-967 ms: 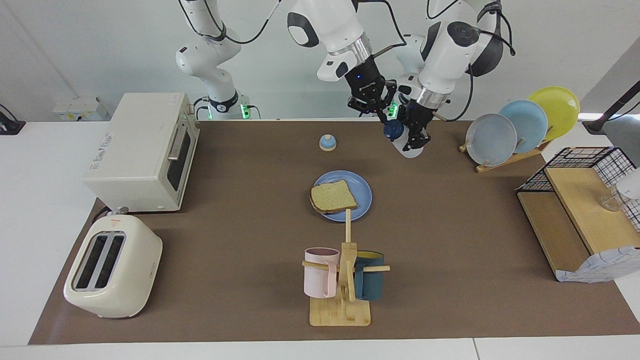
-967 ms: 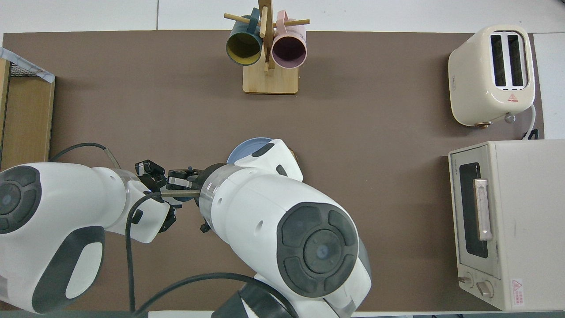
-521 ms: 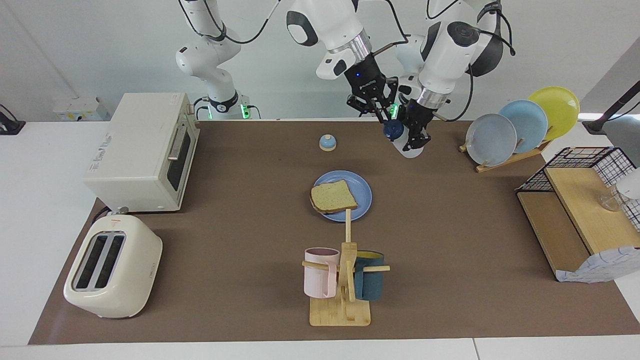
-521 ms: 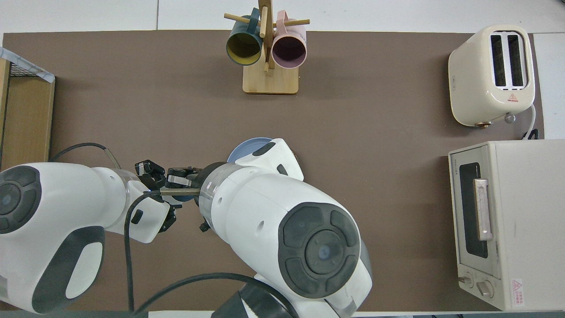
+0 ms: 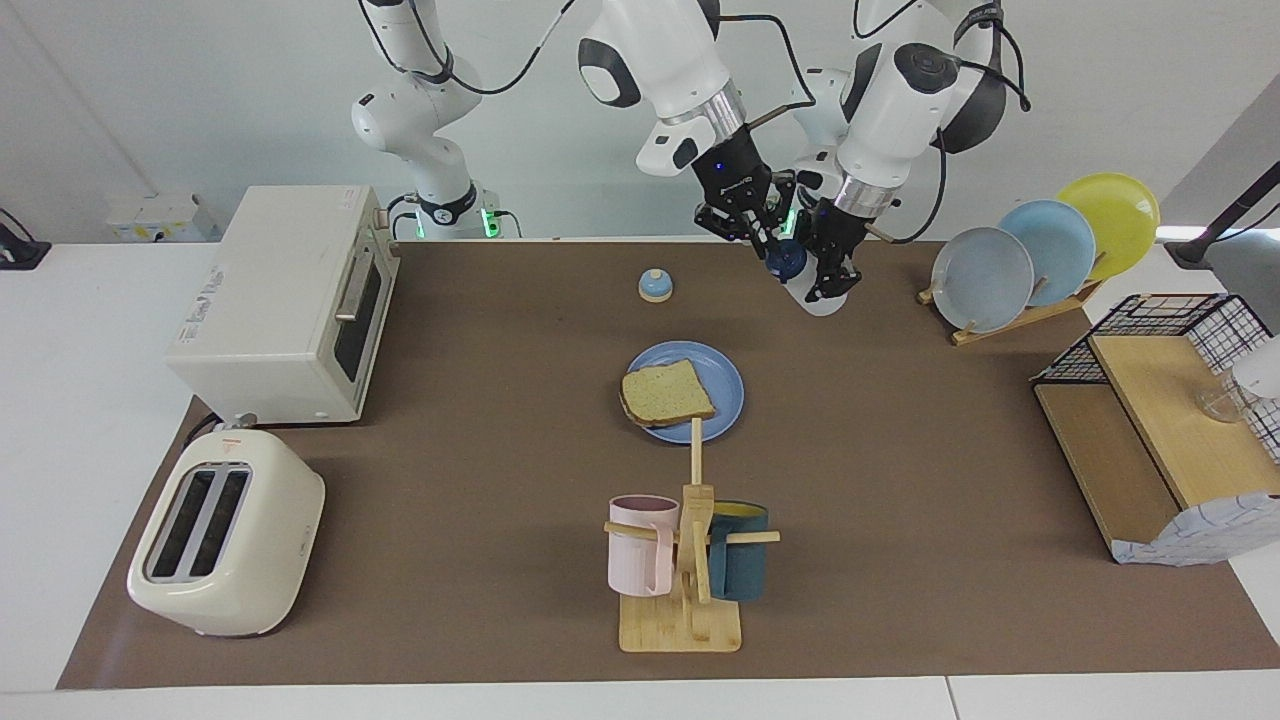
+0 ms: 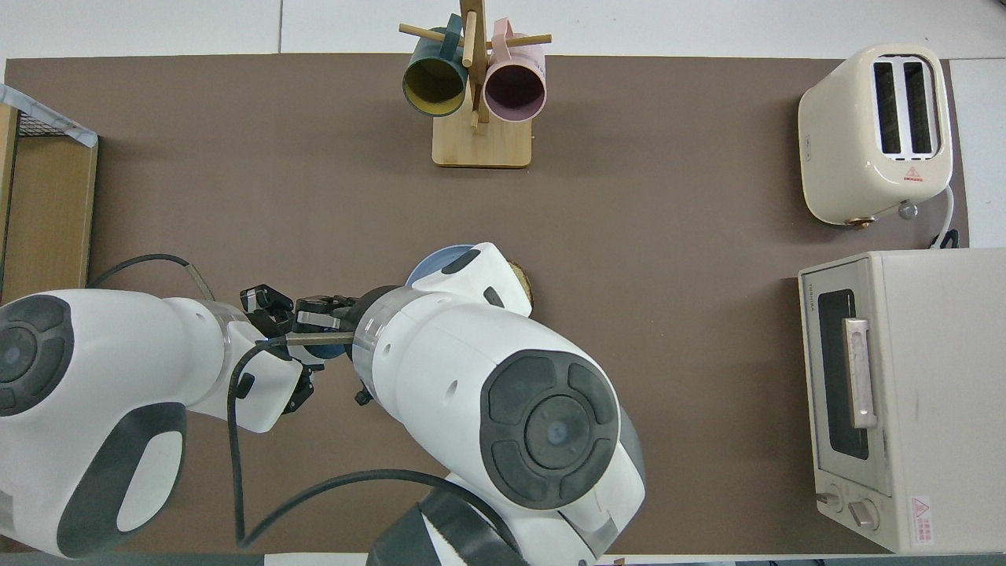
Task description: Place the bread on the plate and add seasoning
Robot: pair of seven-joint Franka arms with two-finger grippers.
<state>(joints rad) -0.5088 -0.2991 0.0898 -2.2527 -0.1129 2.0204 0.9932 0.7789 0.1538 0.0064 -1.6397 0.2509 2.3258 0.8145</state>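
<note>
Brown matting (image 5: 900,480) covers the table under white walls. Going across the facing view from its left edge: a cream toaster (image 5: 226,535) sits at the right arm's end of the table, with a white toaster oven (image 5: 285,300) beside it, nearer to the robots. Toward the middle a small blue-domed bell (image 5: 655,285) stands near the robots. Farther from the robots than the bell lies the plate (image 5: 722,372), round and blue, flat on the mat, and the bread (image 5: 666,393) lies on it, its crust reaching past the rim on the side toward the right arm's end. Farther out again stands a wooden mug tree (image 5: 692,560) with a pink mug (image 5: 640,545) and a dark teal mug (image 5: 738,565) hung on it.

Next come the two grippers, raised over the mat between the bell and the plate rack. The right gripper (image 5: 762,232) sits at the dark cap of the seasoning (image 5: 800,275); whether its fingers are closed on the cap I cannot tell. The left gripper (image 5: 832,280) is clamped on the bottle's white body, holding it tilted in the air. From overhead the arms cover most of this, with the plate's rim (image 6: 440,259) and a bit of the bread's crust showing.

Toward the left arm's end stands a wooden plate rack (image 5: 1010,315) holding three upright plates, then a wood-and-wire shelf (image 5: 1160,430).
</note>
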